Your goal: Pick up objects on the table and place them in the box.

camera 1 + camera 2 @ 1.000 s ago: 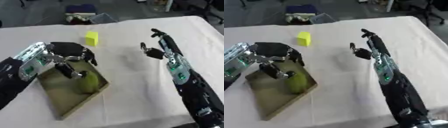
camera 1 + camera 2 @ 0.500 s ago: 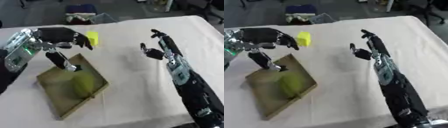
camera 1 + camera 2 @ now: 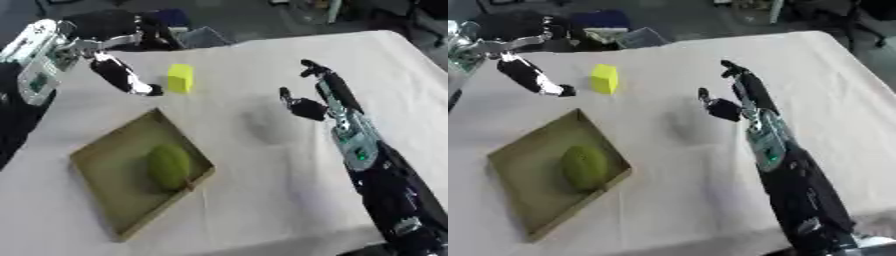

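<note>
White cloth covers the surface (image 3: pixel 262 165), and beyond its far edge sits dark clutter. At the left, the left robot hand (image 3: pixel 122 75) is raised over the far-left part of the cloth, its fingers spread and empty, one dark fingertip hanging just beside the yellow block (image 3: pixel 180 78) without touching it. A second ago that hand was down over the box (image 3: pixel 114 200); half a second ago it was lifting clear. Now it is up and away, and the green fruit (image 3: pixel 169 166) lies alone inside the shallow olive box, near its right wall. I judge that one object is delivered and the release is finished.

Next to the right, the yellow block stands upright on the cloth, beyond the box's far corner, still to be collected. It reads as the likely next target, given how close the left hand sits.

Further right, the right robot hand (image 3: pixel 308 95) hovers above bare cloth, fingers relaxed, thumb apart, holding nothing, its pose unchanged across the frames.
</note>
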You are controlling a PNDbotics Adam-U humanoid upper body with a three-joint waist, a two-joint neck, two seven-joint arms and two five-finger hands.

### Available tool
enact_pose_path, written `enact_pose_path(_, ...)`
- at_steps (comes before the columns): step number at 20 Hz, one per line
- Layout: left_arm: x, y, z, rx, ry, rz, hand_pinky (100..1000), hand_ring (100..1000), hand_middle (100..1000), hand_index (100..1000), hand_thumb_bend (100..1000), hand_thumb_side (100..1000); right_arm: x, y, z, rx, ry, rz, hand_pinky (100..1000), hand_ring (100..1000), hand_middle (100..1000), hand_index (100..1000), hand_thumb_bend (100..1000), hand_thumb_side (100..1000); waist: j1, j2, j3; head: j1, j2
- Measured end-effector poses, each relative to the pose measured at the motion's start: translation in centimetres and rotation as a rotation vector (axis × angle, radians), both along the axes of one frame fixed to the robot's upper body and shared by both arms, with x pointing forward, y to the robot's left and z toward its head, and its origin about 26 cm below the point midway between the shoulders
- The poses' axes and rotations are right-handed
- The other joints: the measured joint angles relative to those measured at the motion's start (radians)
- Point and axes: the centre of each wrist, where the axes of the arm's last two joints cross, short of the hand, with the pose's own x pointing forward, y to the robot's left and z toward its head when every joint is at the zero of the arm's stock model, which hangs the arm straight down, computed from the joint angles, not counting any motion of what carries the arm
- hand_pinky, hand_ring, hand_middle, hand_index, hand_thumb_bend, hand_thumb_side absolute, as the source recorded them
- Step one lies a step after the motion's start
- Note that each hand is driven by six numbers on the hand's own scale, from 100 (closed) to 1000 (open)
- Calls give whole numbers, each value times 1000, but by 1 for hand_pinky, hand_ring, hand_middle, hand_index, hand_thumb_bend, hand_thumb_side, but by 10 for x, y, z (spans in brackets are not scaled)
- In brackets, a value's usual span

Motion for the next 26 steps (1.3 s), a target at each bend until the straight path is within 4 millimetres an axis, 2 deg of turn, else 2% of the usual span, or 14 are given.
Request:
enact_pose_path(4,16,7,-8,-21,8,97,839,837,887,925,612,654,-1,3,-1,4,1,7,775,954,758,966,268,468,5,4,-12,8,0)
enact_pose_path(10,34,16,-27,-80,5,247,837,835,883,928,600,681,-2,9,-1,7,4,25,775,954,757,966,265,464,5,13,-31,19,0)
enact_pose_path(15,46,16,-51,-120,7,383,822,821,875,925,568,702,-2,14,0,11,0,40,776,955,758,966,264,468,0,22,-46,28,-1)
enact_pose_path(19,49,14,-74,-115,-6,446,802,794,861,922,549,684,-2,18,2,11,-3,48,775,955,758,966,263,468,-1,28,-52,31,-6)
enact_pose_path(22,50,12,-84,-107,-41,470,784,771,846,919,513,654,-2,18,2,11,-3,50,775,955,758,966,262,468,-2,33,-58,33,-10)
enact_pose_path(26,50,12,-94,-123,-89,489,769,750,827,912,507,683,-1,19,4,12,-6,55,775,956,758,966,260,468,-2,36,-62,35,-10)
